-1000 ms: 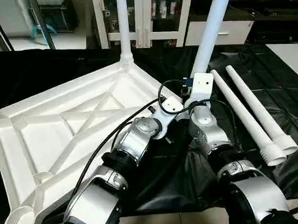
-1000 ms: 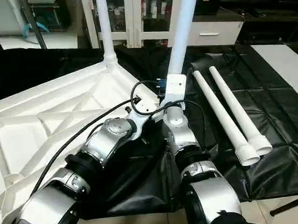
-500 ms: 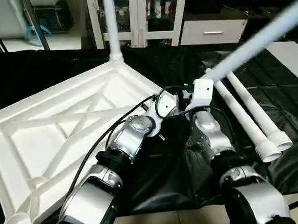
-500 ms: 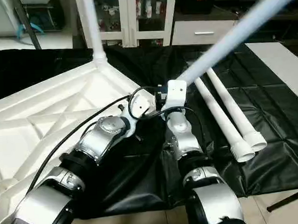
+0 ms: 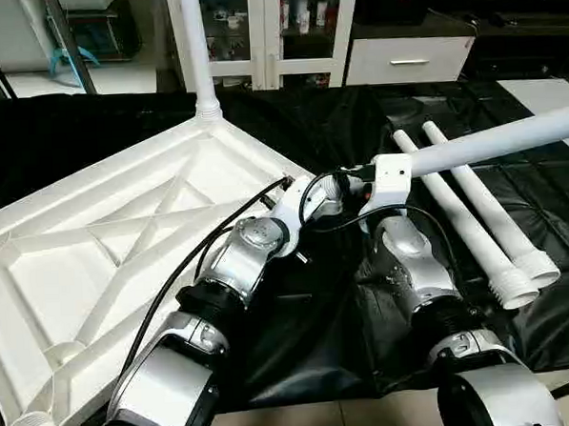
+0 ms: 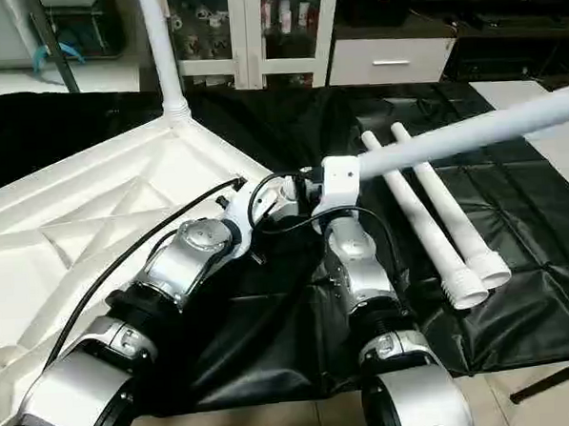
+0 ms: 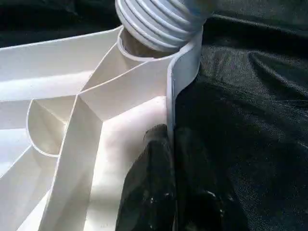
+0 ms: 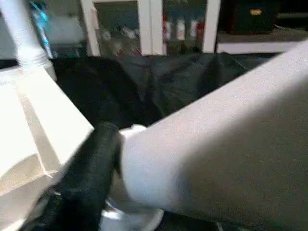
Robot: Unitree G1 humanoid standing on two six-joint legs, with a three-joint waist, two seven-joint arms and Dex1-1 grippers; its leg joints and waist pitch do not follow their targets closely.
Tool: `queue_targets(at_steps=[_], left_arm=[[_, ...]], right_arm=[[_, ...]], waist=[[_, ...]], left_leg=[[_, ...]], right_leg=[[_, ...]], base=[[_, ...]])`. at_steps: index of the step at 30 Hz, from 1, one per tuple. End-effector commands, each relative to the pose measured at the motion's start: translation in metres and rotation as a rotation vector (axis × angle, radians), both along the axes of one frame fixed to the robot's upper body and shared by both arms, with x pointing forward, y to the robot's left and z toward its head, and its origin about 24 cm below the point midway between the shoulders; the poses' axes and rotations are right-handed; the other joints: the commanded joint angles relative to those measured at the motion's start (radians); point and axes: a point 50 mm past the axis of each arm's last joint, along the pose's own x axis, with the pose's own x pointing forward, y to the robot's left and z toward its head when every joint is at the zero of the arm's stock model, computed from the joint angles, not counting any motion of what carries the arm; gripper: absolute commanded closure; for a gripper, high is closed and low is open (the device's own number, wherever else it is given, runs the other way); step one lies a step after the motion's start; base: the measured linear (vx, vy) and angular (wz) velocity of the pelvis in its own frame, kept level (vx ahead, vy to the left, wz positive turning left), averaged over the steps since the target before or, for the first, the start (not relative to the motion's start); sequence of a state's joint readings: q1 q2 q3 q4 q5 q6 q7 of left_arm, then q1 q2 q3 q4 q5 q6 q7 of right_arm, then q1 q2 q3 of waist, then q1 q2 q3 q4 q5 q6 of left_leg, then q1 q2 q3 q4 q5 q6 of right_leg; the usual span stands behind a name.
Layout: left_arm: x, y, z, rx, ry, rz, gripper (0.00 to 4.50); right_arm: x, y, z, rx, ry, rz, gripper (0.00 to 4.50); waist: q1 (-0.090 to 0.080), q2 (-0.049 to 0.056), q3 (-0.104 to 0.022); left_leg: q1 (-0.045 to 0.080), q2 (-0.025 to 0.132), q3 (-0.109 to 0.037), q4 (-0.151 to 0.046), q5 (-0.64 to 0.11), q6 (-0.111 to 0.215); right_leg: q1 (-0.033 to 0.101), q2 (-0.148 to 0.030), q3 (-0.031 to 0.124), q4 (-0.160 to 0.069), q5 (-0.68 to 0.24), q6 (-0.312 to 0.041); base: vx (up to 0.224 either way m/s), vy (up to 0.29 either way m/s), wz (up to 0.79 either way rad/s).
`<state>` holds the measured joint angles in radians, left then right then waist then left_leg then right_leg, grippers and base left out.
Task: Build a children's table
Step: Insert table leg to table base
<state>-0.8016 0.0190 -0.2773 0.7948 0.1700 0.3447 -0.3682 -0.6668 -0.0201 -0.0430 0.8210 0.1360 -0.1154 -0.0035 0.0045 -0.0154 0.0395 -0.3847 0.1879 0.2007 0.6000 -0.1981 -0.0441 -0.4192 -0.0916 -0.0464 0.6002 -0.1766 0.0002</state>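
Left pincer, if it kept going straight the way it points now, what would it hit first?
Most likely the ribbed end of the leg at the tabletop's corner socket, straight ahead of the left pincer, which is clamped on the rim; how far ahead is unclear.

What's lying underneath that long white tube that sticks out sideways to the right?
Two loose legs lie side by side on the black cloth under the tilted tube. Its threaded end meets a corner socket of the tabletop; the arms cover that spot from above.

Even indoor light, fairly bright; the white table top [image 5: 105, 241] nearly bleaches out; soft sheen on the creased black cloth [image 5: 509, 134]; the tilted leg [image 8: 226, 144] is blurred close up; background cabinets [image 8: 154, 29] hazy.
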Motion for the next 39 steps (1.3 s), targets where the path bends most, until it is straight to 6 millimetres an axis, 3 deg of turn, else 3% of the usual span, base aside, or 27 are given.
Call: queue_targets(at_steps=[1,7,13,17,18,19,25,26,30,31,32,33,39], left_arm=[[0.008,0.009,0.014,-0.020,-0.089,0.053,4.50],[0.005,0.007,0.014,-0.011,-0.096,-0.020,4.50],[-0.011,0.011,0.006,0.008,-0.053,-0.207,4.50],[-0.017,0.015,0.004,0.012,-0.046,-0.283,4.50],[-0.025,0.018,0.004,0.015,-0.041,-0.371,4.50],[-0.025,0.018,0.004,0.015,-0.041,-0.371,4.50],[-0.042,0.022,0.002,0.031,-0.025,-0.530,4.50],[-0.045,0.021,0.003,0.025,-0.026,-0.556,4.50],[-0.051,0.019,0.004,0.021,-0.046,-0.610,4.50],[-0.053,0.018,0.004,0.022,-0.051,-0.624,4.50],[-0.056,0.017,0.004,0.019,-0.054,-0.645,4.50],[-0.056,0.017,0.004,0.017,-0.054,-0.651,4.50],[-0.060,0.020,0.002,0.023,-0.056,-0.666,4.50]], right_arm=[[-0.002,-0.009,-0.006,0.008,0.034,-0.027,1.28],[-0.002,-0.010,-0.001,0.023,0.021,0.002,1.63],[0.000,-0.026,0.026,0.060,-0.003,0.191,2.00],[-0.003,-0.036,0.035,0.071,0.020,0.285,2.20],[-0.007,-0.046,0.046,0.084,0.039,0.400,2.27],[-0.007,-0.046,0.046,0.084,0.039,0.400,2.35],[-0.021,-0.059,0.060,0.138,0.066,0.611,2.58],[-0.023,-0.061,0.062,0.199,0.064,0.641,2.59],[-0.029,-0.063,0.066,0.341,0.078,0.724,2.61],[-0.032,-0.063,0.067,0.381,0.090,0.762,2.61],[-0.035,-0.063,0.065,0.413,0.107,0.791,2.61],[-0.036,-0.063,0.064,0.421,0.113,0.802,2.62],[-0.043,-0.066,0.045,0.305,0.200,0.820,2.62]], waist=[[0.012,-0.006,-0.070],[0.015,-0.006,-0.071],[0.030,-0.004,-0.067],[0.040,0.000,-0.067],[0.042,0.001,-0.066],[0.047,0.000,-0.067],[0.054,-0.002,-0.066],[0.054,-0.007,-0.066],[0.057,-0.003,-0.065],[0.060,-0.008,-0.064],[0.061,-0.007,-0.063],[0.062,-0.013,-0.063],[0.069,-0.016,-0.061]], left_leg=[[0.019,0.035,-0.013,-0.057,-0.044,0.147],[0.018,0.034,-0.014,-0.056,-0.031,0.155],[0.022,0.039,-0.014,-0.058,-0.046,0.158],[0.026,0.042,-0.014,-0.060,-0.055,0.125],[0.029,0.042,-0.013,-0.061,-0.056,0.116],[0.027,0.042,-0.014,-0.060,-0.053,0.115],[0.027,0.044,-0.012,-0.061,-0.072,0.095],[0.027,0.044,-0.011,-0.061,-0.071,0.095],[0.030,0.045,-0.011,-0.063,-0.086,0.080],[0.030,0.045,-0.011,-0.064,-0.096,0.081],[0.030,0.045,-0.010,-0.064,-0.099,0.077],[0.028,0.045,-0.010,-0.064,-0.095,0.074],[0.024,0.042,-0.010,-0.064,-0.097,0.044]], right_leg=[[0.062,-0.047,0.028,-0.043,0.043,-0.295],[0.063,-0.047,0.028,-0.042,0.056,-0.298],[0.065,-0.045,0.029,-0.043,0.036,-0.289],[0.061,-0.043,0.031,-0.042,0.024,-0.288],[0.060,-0.043,0.031,-0.043,0.024,-0.287],[0.065,-0.043,0.031,-0.040,0.039,-0.285],[0.061,-0.048,0.034,-0.041,0.011,-0.275],[0.061,-0.046,0.033,-0.042,0.005,-0.276],[0.055,-0.045,0.034,-0.044,-0.026,-0.271],[0.056,-0.045,0.034,-0.045,-0.040,-0.268],[0.054,-0.046,0.034,-0.046,-0.049,-0.265],[0.055,-0.046,0.034,-0.047,-0.055,-0.258],[0.052,-0.050,0.035,-0.051,-0.120,-0.227]], base=[[0.000,0.000,0.00],[0.000,0.000,0.00],[0.000,0.000,0.00],[0.000,0.000,0.00],[0.000,0.000,0.00],[0.000,0.000,0.00],[0.000,0.000,0.00],[0.000,0.000,0.00],[0.000,0.000,0.00],[0.000,0.000,0.00],[0.000,0.000,0.00],[0.000,0.000,0.00],[0.000,0.000,0.00]])
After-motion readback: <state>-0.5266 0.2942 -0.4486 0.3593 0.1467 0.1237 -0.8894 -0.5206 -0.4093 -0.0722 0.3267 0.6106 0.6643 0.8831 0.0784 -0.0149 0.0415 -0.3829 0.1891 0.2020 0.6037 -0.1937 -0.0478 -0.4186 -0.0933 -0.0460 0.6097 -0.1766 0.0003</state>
